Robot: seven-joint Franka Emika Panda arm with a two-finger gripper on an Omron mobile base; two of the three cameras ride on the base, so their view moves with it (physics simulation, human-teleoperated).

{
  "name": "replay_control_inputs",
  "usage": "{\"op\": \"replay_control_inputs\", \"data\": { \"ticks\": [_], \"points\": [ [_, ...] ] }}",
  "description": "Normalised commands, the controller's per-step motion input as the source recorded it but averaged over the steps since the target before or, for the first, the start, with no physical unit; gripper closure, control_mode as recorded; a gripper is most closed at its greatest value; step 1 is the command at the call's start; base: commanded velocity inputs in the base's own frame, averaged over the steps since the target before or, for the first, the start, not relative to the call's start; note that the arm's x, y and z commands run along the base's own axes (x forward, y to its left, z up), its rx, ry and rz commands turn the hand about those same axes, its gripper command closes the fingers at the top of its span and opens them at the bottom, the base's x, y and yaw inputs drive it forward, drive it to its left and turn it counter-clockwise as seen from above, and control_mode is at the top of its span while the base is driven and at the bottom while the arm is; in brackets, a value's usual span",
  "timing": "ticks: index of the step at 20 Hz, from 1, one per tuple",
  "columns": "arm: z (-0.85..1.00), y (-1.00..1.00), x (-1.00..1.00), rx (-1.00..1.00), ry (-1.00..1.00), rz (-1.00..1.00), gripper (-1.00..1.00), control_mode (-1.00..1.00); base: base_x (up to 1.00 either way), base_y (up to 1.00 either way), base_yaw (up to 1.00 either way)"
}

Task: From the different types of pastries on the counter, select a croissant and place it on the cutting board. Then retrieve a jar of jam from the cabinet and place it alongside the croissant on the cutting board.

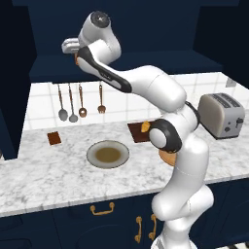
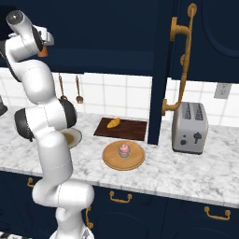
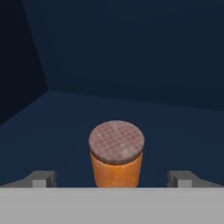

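The jar of jam (image 3: 116,154), an orange cylinder with a darker brown lid, stands upright on the shelf inside the navy cabinet (image 3: 131,52). My gripper (image 3: 113,179) is open at shelf height, one fingertip on each side of the jar and clear of it. In the left base view the gripper (image 1: 70,47) is raised into the cabinet recess, with a bit of the jar (image 1: 77,59) showing beside it. The golden croissant (image 2: 113,123) lies on the dark cutting board (image 2: 130,130) on the counter (image 1: 48,175). The pink-frosted cupcake (image 2: 123,150) sits on a round wooden plate (image 2: 112,163).
A flat brown square (image 1: 54,138) and a round grey dish (image 1: 108,154) lie on the counter to the left. A toaster (image 2: 189,127) stands at the right. The open cabinet door with its brass handle (image 2: 179,60) hangs beside the board. Utensils (image 1: 73,102) hang on the tiled wall.
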Motion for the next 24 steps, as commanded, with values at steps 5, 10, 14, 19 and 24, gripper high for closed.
{"op": "replay_control_inputs", "data": {
  "ticks": [5,10,14,19,24],
  "points": [
    [-0.02,0.0,0.33,0.0,0.0,0.0,-1.0,-1.0,0.0,0.0,0.0],
    [-0.1,0.08,0.07,0.0,0.0,0.0,-1.0,-1.0,0.0,0.0,0.0],
    [-0.24,0.18,0.02,0.0,0.0,0.0,-1.0,-1.0,0.0,0.0,0.0],
    [-0.1,0.02,0.29,0.0,0.0,0.0,-1.0,-1.0,0.0,0.0,0.0],
    [0.0,0.0,0.22,0.0,0.0,0.0,-1.0,-1.0,0.0,0.0,0.0]
  ]
}}
